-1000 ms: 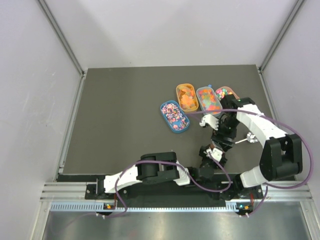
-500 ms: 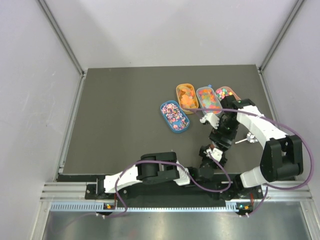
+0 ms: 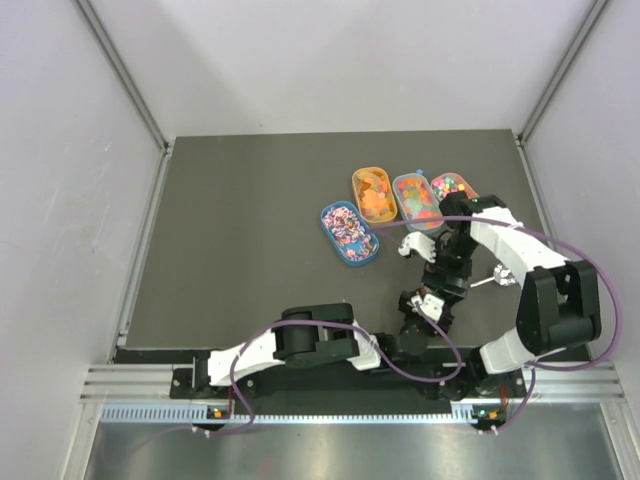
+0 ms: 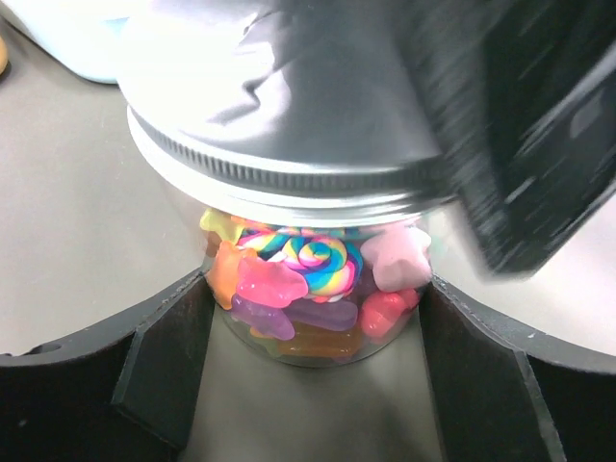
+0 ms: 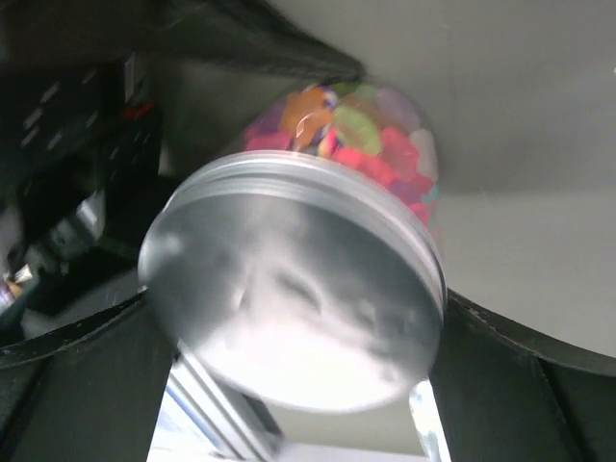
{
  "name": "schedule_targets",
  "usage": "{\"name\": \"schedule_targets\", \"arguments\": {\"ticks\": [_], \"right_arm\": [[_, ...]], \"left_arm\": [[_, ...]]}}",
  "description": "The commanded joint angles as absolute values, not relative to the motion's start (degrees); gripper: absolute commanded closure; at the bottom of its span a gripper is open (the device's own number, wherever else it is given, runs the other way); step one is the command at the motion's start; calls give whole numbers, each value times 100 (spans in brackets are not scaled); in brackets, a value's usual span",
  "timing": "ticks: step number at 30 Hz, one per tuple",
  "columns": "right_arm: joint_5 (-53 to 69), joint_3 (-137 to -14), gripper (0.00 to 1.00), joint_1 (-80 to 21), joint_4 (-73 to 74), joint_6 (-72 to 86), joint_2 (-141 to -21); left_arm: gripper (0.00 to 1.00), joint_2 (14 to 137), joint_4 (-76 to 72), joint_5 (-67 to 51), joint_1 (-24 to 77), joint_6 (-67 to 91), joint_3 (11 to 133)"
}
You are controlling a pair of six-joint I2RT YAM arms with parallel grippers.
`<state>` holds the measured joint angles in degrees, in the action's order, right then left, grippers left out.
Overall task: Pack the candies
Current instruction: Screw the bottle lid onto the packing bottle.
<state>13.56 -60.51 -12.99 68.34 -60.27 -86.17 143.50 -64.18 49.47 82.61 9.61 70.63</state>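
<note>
Left jaws clamp jar [image 4: 223, 332] of candies [image 4: 300, 265]; right jaws straddle lid [image 5: 298, 298]

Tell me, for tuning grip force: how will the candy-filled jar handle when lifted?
Probably stiff and heavy for its size: the jar is clear-walled and packed full of candies. Its smooth round wall may slip in the left gripper. Laid down, it could roll.

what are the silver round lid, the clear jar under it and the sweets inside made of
Silver round lid: likely metal, matte grey sheen, ridged threaded rim. Clear jar: glass or plastic, cannot tell which; contents show through. Sweets: glossy, partly translucent, probably gummy; one swirled piece looks hard.
</note>
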Motion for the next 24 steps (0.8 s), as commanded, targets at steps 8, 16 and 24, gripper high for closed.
{"name": "schedule_targets", "arguments": {"ticks": [8, 16, 24], "right_arm": [[1645, -6647, 0, -1283, 8429, -8593, -7798], [923, -6065, 0, -862, 8376, -10948, -7497], [1318, -6583, 0, -721, 8411, -11496, -8041]], "left_arm": [[100, 16928, -563, 3586, 7989, 2768, 6117], [100, 16945, -580, 3568, 7989, 2769, 6100], [100, 16945, -589, 3542, 8007, 2769, 6100]]}}
